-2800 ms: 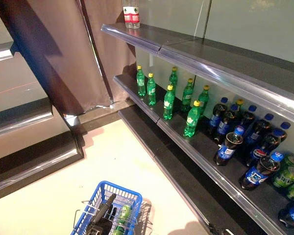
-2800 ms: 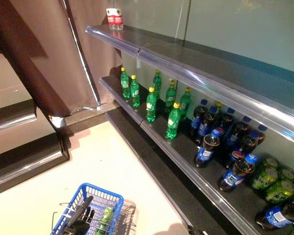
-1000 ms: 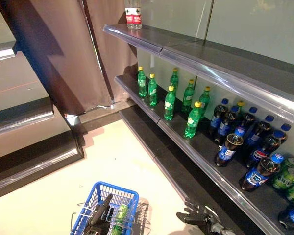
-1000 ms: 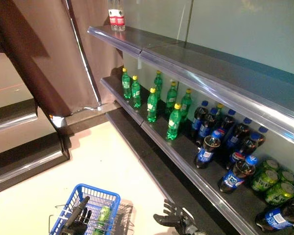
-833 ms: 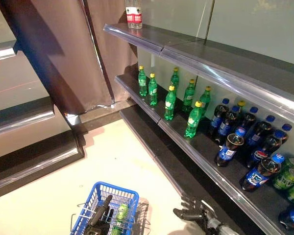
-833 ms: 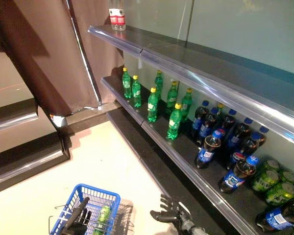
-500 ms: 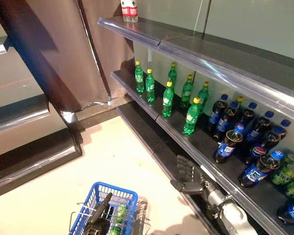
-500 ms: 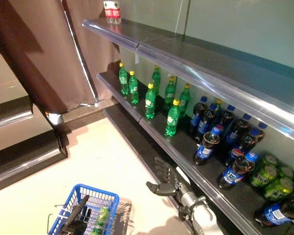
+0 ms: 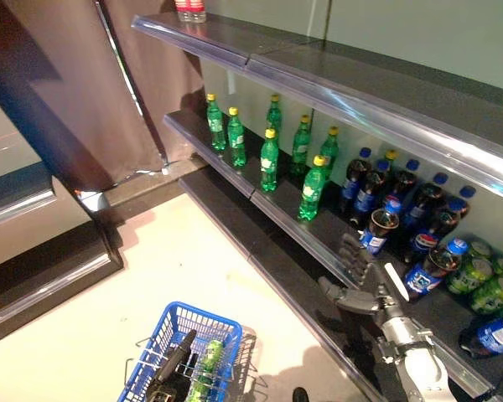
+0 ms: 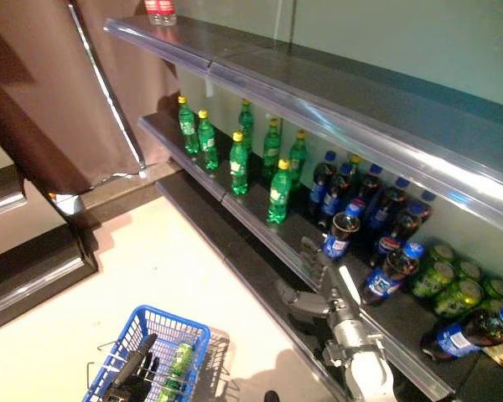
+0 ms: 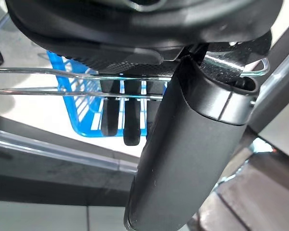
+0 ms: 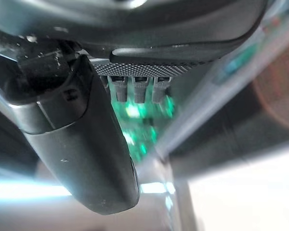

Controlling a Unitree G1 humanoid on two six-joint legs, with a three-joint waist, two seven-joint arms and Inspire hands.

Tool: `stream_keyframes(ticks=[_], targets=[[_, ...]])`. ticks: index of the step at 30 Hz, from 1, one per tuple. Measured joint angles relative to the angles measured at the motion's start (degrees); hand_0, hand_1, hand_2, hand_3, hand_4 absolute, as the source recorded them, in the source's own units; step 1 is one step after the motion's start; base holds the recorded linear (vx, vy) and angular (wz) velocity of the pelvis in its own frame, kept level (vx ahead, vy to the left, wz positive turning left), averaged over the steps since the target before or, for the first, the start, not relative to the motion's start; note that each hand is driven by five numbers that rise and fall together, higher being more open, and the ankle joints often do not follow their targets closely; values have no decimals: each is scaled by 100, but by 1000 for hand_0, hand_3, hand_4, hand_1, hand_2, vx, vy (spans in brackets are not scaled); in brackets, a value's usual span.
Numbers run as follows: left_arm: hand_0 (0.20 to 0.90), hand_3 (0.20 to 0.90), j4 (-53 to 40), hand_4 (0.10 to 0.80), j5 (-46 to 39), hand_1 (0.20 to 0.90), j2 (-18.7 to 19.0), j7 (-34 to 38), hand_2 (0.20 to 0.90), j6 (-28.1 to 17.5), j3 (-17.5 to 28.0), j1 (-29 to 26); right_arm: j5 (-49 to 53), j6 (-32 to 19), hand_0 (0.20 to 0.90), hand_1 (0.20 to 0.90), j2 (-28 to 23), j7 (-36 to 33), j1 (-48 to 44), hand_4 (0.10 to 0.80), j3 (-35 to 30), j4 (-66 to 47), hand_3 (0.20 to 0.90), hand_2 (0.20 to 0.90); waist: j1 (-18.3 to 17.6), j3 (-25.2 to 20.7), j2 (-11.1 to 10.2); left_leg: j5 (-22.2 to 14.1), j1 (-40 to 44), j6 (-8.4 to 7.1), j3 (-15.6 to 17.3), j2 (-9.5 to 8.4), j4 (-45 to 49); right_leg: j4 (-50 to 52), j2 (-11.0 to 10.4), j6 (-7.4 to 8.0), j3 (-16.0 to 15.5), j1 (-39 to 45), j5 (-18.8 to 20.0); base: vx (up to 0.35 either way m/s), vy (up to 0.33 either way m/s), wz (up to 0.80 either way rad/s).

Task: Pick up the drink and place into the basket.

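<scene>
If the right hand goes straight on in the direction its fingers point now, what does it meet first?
Probably the nearest cola bottle at the shelf's front. The right hand is open, fingers pointing up toward it, just short of it. Depth is unclear, so it may pass beside it.

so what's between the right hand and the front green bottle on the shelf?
Only bare dark shelf separates the open right hand from the green bottle, per the left eye view.

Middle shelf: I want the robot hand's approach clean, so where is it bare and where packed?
Bare strip along the front edge near the right robot hand. Gaps separate the green bottles. Dark cola bottles and green cans crowd the far right.
</scene>
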Motion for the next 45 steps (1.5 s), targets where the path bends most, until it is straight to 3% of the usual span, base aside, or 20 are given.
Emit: stream_keyframes(ticks=[6,25,39,43,44,45], targets=[[300,200,-51,100,77,300,1,0,300,53,20,-24,119,-322,900,900,-25,-12,-2,800,-265,-373,900,900,-223,43,-83,-22,16,31,211,-17,-12,-2,-3,60,177,-49,65,-20,2,-20],[300,200,-56,100,256,300,38,-2,300,170,26,-39,279,-346,900,900,-27,-693,374,800,-347,-374,900,900,-329,160,-247,-83,183,120,770,-152,3,2,5,161,780,-193,201,-9,-19,-16],[300,200,-56,100,255,300,72,-2,300,182,21,-35,280,-406,900,900,-4,-1473,605,800,-373,-350,900,900,-467,194,-286,-99,224,145,777,-205,6,88,-9,206,842,-219,183,27,-10,-2],[300,200,-57,100,257,300,113,-2,300,191,21,-37,277,-388,900,900,-4,-1525,575,800,-368,-350,900,900,-413,341,-341,-109,360,150,917,-201,8,307,-25,191,736,-276,61,41,-70,-19],[300,200,-57,100,252,300,143,2,300,192,26,-26,277,-373,900,900,-4,-1532,538,800,-354,-348,900,900,-254,398,-339,-129,400,155,1140,-155,9,381,-159,202,251,-388,36,34,-125,-66],[300,200,-57,100,251,300,148,7,300,192,38,-9,277,-352,900,900,-3,-1531,518,800,-338,-348,900,900,-204,403,-334,-143,403,149,1253,-138,14,385,-212,215,45,-431,23,54,-171,-103]])
